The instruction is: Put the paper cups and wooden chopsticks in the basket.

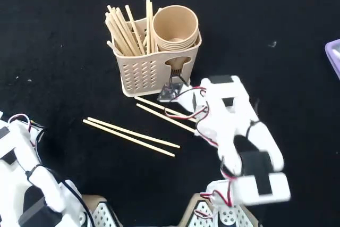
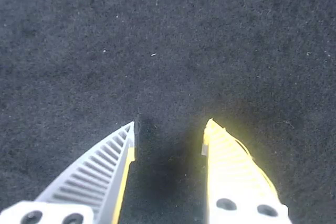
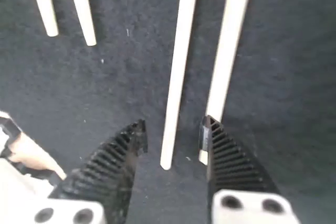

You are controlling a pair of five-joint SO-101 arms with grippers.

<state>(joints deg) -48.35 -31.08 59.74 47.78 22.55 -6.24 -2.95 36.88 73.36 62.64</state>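
The right gripper [image 3: 173, 125] hangs low over the black cloth-covered table [image 1: 276, 14], its dark ribbed jaws partly open and holding nothing. The blunt end of one pale wooden chopstick [image 3: 176, 66] lies on the cloth in the gap between the jaws. Its partner chopstick [image 3: 227, 61] lies just beside it, ending at the inner edge of one jaw; whether they touch cannot be told. In the high view the right arm's white body covers that end of the pair. At the table's near corner, the left gripper [image 2: 170, 124] sits with one grey finger and one yellow finger spread apart above bare cloth, gripping nothing and well apart from the sticks. A second pair of wooden chopsticks [image 1: 130, 135] lies loose on the cloth between the two arms, near the first pair but not touching it. Beyond the loose sticks, the beige slotted plastic basket [image 1: 141, 75] stands upright, close to the far ends of the first pair. One compartment holds a bundle of upright chopsticks [image 1: 125, 30], the other a stack of brown paper cups [image 1: 175, 25]. Farther off, the corner of a lilac container [image 1: 333, 57] shows at the table's edge.
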